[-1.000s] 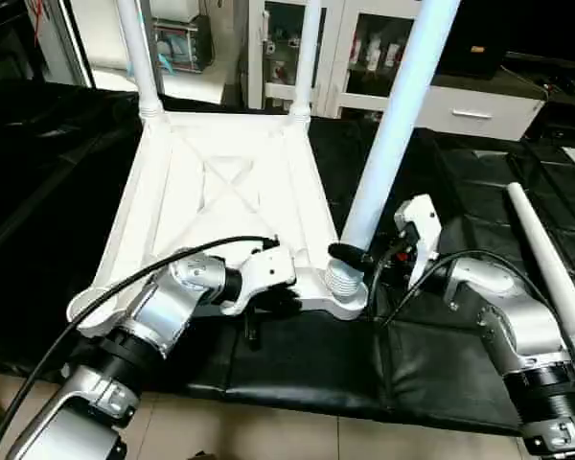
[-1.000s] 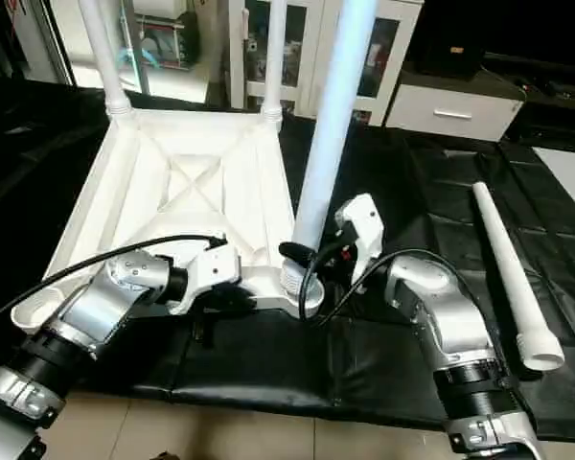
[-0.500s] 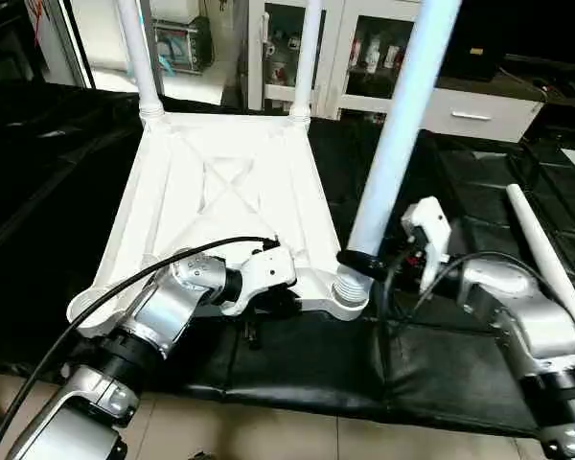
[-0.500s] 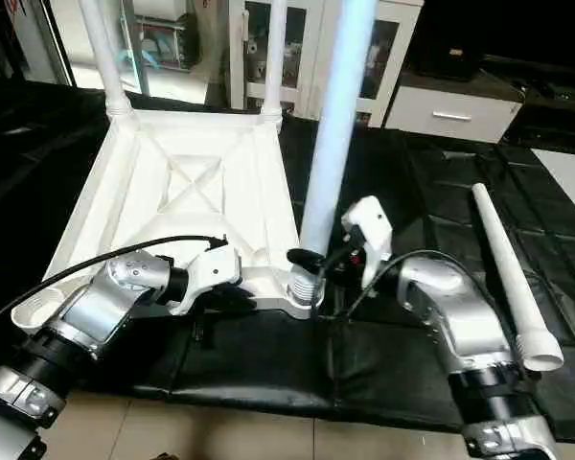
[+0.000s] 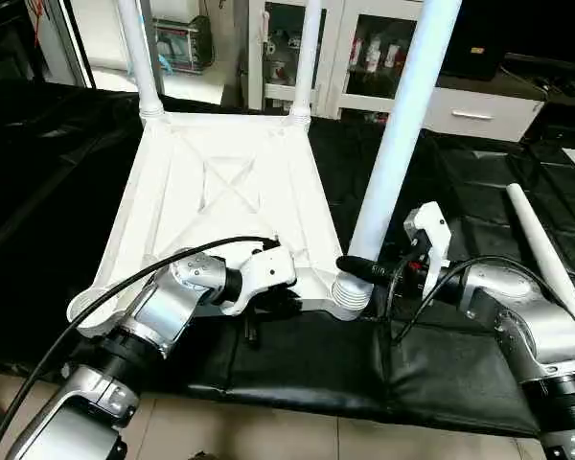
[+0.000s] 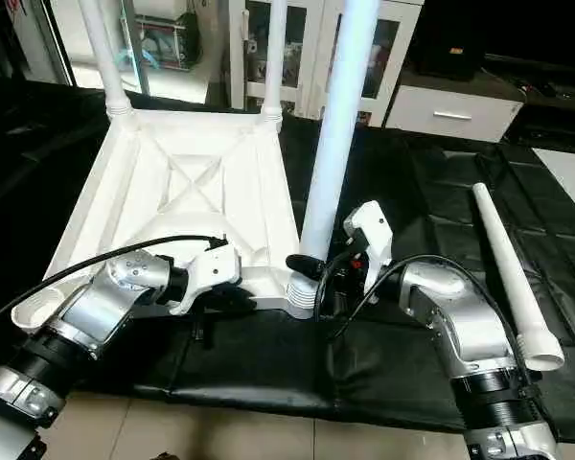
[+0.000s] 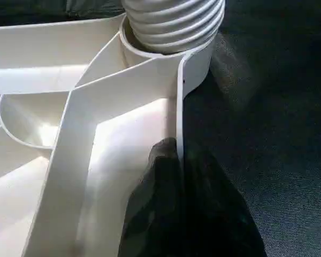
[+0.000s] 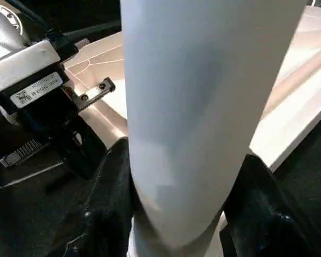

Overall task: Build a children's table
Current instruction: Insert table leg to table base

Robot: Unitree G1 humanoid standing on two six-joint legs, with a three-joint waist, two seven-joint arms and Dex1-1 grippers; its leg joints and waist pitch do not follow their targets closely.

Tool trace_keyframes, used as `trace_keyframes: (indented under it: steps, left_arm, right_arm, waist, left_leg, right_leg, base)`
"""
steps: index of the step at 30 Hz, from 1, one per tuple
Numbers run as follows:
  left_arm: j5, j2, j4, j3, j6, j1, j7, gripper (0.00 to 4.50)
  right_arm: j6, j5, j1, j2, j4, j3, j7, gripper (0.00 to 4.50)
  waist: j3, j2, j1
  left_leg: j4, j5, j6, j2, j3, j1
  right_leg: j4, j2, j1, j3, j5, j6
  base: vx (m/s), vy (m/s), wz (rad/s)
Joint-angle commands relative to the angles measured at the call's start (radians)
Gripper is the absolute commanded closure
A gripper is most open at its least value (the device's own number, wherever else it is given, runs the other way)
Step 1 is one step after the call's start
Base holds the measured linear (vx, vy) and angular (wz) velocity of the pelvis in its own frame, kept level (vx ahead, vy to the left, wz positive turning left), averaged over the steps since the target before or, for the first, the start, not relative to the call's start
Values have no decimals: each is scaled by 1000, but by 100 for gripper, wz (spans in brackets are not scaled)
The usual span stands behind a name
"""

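The white tabletop point(image 5: 225, 192) lies upside down on the black mat, ribs and X-brace facing up. Two legs point(image 5: 139, 57) point(image 5: 307, 57) stand in its far corner sockets. A third leg point(image 5: 393, 144) stands almost upright with its threaded end point(image 5: 350, 295) in the near right socket. My right gripper point(image 5: 364, 268) is shut on that leg just above the threads, one finger on each side point(image 8: 109, 198). My left gripper point(image 5: 278, 305) is shut on the tabletop's near rim beside that socket, pinching the thin wall point(image 7: 179, 118). A fourth leg point(image 6: 508, 268) lies loose on the mat to the right.
The black mat point(image 5: 297, 364) covers the low work surface, whose front edge drops to tiled floor. A white cabinet with glass doors point(image 5: 364, 48) stands behind the tabletop. A black cable runs along my left forearm point(image 5: 163, 307).
My right wrist has shifted a little sideways at the third leg, its white housing swinging right. The leg stands slightly straighter in the socket. My left gripper has kept its hold on the rim.
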Motion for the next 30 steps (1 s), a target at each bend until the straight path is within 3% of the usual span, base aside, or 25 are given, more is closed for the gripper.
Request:
trace_keyframes:
  steps: [1, 5, 16, 26, 30]
  left_arm:
    - [8, -6, 17, -22, 2, 3, 0, 445]
    - [9, -6, 16, -21, 1, 4, 1, 445]
    - [11, -7, 17, -23, 1, 4, 5, 445]
    - [13, -6, 21, -23, -1, 1, 9, 445]
    - [13, -7, 27, -22, -3, -2, 12, 445]
  right_arm:
    - [-12, -22, -22, 5, 38, 11, -4, 264]
    - [-41, -49, -44, 17, 95, 16, -16, 264]
    - [-37, -48, -61, 26, 132, 24, 18, 264]
    - [-37, -8, -27, 48, 148, -40, -11, 264]
    - [-56, 4, 12, 67, 136, -73, -37, 264]
  waist:
    - [-53, -5, 0]
    - [-52, -4, -2]
    - [-49, -8, -4]
    - [-48, -9, -4]
    - [-48, -5, -4]
  left_leg:
    - [-83, -245, 2, 72, -35, 11]
    - [-83, -244, 0, 72, -36, 9]
    - [-85, -267, -4, 73, -38, 11]
    - [-87, -284, -6, 73, -38, 11]
    - [-89, -287, -9, 74, -40, 10]
  right_leg:
    - [-82, -82, 33, 63, -335, -170]
    - [-80, -82, 34, 63, -328, -178]
    - [-87, -84, 31, 63, -386, -154]
    - [-92, -85, 29, 64, -410, -147]
    - [-91, -84, 29, 63, -404, -147]
  base:
    - [0, 0, 0]
    - [0, 0, 0]
    - [0, 0, 0]
    - [0, 0, 0]
    - [0, 0, 0]
